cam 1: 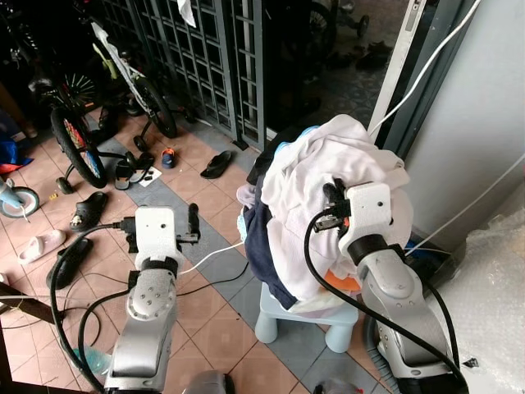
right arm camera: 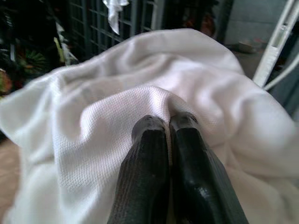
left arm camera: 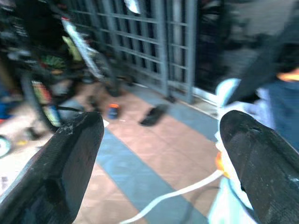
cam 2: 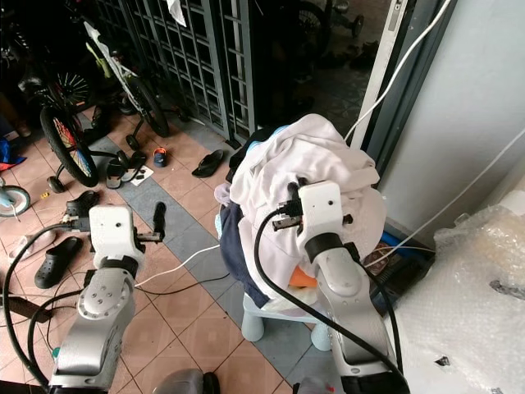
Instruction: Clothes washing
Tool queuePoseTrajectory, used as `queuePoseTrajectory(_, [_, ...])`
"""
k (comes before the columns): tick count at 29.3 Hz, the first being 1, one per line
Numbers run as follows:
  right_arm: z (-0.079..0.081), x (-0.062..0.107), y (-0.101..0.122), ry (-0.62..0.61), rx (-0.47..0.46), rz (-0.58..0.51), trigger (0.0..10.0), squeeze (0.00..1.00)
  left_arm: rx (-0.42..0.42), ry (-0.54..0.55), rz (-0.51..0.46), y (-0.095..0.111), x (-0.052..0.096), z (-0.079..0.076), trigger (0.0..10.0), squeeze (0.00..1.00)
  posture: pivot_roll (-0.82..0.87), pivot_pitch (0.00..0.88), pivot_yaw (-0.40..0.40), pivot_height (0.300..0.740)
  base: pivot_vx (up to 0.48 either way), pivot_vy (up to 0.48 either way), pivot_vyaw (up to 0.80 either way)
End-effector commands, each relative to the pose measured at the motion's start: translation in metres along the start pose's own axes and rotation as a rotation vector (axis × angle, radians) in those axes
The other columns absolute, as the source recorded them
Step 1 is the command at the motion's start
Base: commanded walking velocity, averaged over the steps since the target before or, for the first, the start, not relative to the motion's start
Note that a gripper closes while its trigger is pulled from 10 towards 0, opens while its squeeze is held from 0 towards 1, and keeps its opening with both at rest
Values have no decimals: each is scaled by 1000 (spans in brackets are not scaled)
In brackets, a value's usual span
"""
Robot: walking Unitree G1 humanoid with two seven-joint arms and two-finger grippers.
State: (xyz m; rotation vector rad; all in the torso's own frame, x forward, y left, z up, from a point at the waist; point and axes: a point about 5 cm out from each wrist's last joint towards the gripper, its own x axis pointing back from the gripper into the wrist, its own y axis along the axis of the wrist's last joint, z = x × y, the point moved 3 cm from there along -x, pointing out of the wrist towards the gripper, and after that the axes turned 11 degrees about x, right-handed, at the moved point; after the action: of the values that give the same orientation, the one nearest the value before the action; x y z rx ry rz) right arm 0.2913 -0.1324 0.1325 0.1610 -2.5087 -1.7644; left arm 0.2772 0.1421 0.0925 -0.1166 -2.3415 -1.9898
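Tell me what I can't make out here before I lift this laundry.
- Stool seat: covered by the clothes pile, eye views.
- Right claw pinches the white cloth; how much is caught sits behind its fingers, right wrist view.
- How many garments: the folds overlap.
- Left claw, open: surroundings blurred, left wrist view.
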Motion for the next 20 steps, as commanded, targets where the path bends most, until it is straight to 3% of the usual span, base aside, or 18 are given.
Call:
queuePoseTrajectory(1, [-13,6,-11,-61,2,43,10000,0,34,-80,7,3,6,-4,10000,0,-16,0,78,740,0,0,0])
queuePoseTrajectory(12, [-26,14,-22,-99,23,82,10000,0,34,-105,9,3,9,-3,10000,0,-16,0,74,740,0,0,0])
queuePoseTrajectory(15, [-37,16,-28,-152,51,112,10000,0,42,-133,22,1,12,-4,10000,0,-16,0,73,740,0,0,0])
queuePoseTrajectory(20, [-34,13,-26,-145,42,103,10000,0,41,-140,25,1,11,-5,10000,0,-15,0,73,740,0,0,0])
